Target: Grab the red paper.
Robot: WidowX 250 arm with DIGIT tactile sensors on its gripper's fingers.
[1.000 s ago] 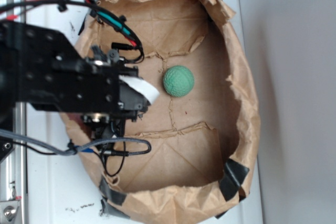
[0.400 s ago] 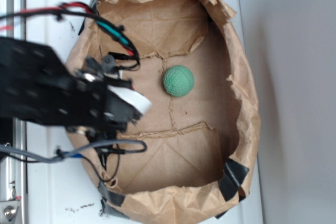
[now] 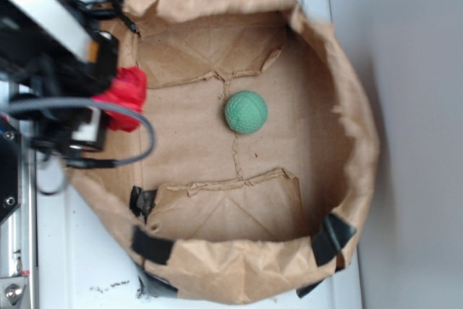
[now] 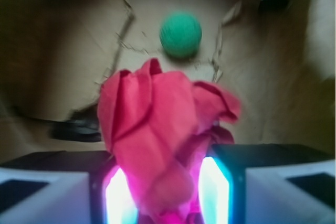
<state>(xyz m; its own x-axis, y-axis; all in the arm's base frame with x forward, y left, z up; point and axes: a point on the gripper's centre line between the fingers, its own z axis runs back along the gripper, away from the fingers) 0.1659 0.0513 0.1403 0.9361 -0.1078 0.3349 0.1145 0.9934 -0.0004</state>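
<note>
In the wrist view we see the gripper (image 4: 168, 192) closest to the lens, its two glowing pads (image 4: 119, 195) pinching the red paper (image 4: 157, 145) from either side, so the jaws are closed on the wad. The paper bulges up out of the jaws, creased and lobed, and covers the middle of that view. In the exterior view the gripper (image 3: 108, 106) sits at the left edge of the paper-lined box (image 3: 340, 179), with the red paper (image 3: 124, 99) poking out from under the black arm (image 3: 51, 41), above the left wall of the box rather than lying on its floor. The arm reaches in from the upper left corner, a white band across its top and a grey cable (image 3: 137, 128) looping below it. We can read no brand, label or writing anywhere. Farther on, the green dimpled ball (image 3: 246, 111) rests on the box floor near its middle, well apart from the gripper; in the wrist view the ball (image 4: 180, 35) shows beyond the wad, just above it. Black tape (image 3: 333, 238) holds the box's lower right corner. Compared with a second ago, the arm has swung from the left middle of the box up toward the upper left corner, the red paper has come into sight in the jaws, the box itself looks shifted, and the ball has stayed put.
</note>
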